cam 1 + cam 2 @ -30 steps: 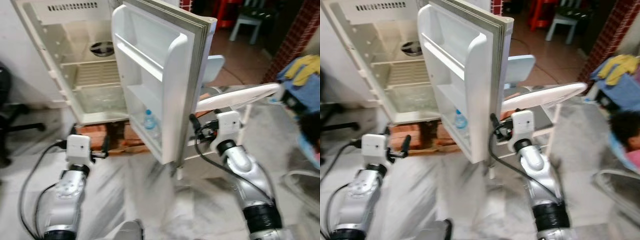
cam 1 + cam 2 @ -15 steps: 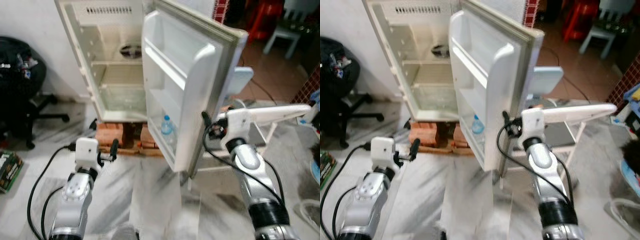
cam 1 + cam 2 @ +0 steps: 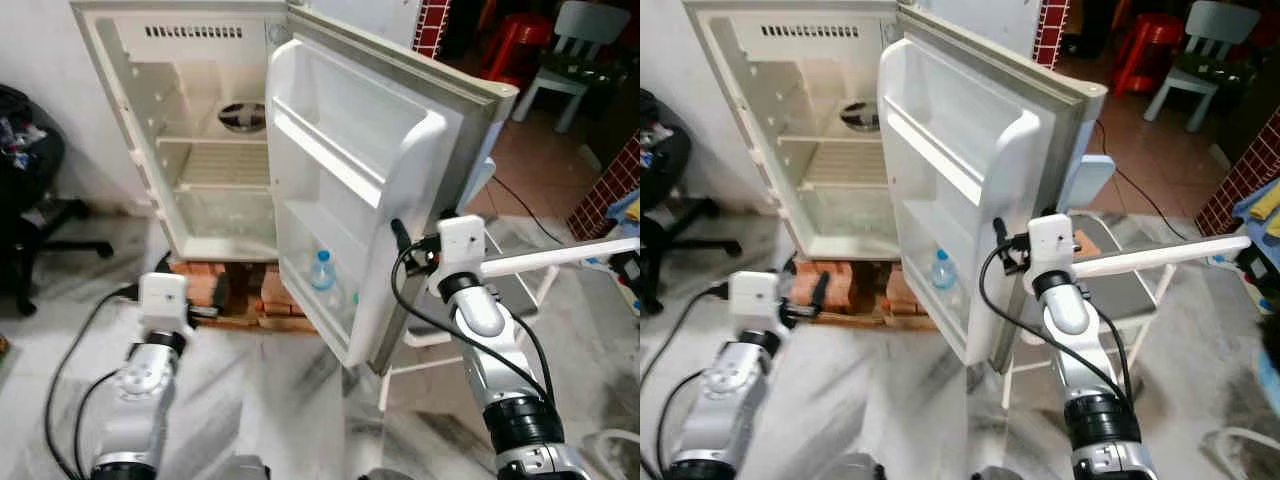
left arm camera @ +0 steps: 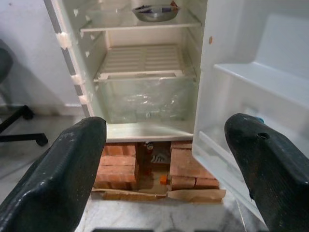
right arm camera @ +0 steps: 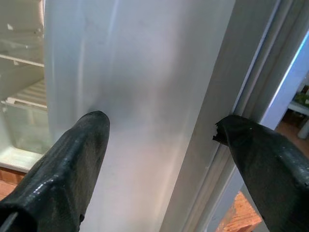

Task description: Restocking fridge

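The white fridge (image 3: pixel 180 150) stands open on bricks (image 3: pixel 275 290), its door (image 3: pixel 370 170) swung wide toward me. A clear water bottle (image 3: pixel 322 275) stands in the door's lower shelf. A metal bowl (image 3: pixel 240 117) sits on the upper shelf inside. My right gripper (image 3: pixel 400 240) is open at the door's outer edge. In the right wrist view its fingers (image 5: pixel 87 145) straddle that edge. My left gripper (image 3: pixel 215 300) hangs low before the bricks, open and empty, and points into the cabinet (image 4: pixel 145 96).
A black office chair (image 3: pixel 30 190) stands at the left. A white table (image 3: pixel 560 260) with a thin frame sits right of the door, close to my right arm. Red stools (image 3: pixel 510 45) and a small white chair (image 3: pixel 575 40) are at the back right. The floor is marble.
The whole picture has shifted as the camera moved. My right gripper stays at the door's edge, and my left gripper stays low in front of the bricks.
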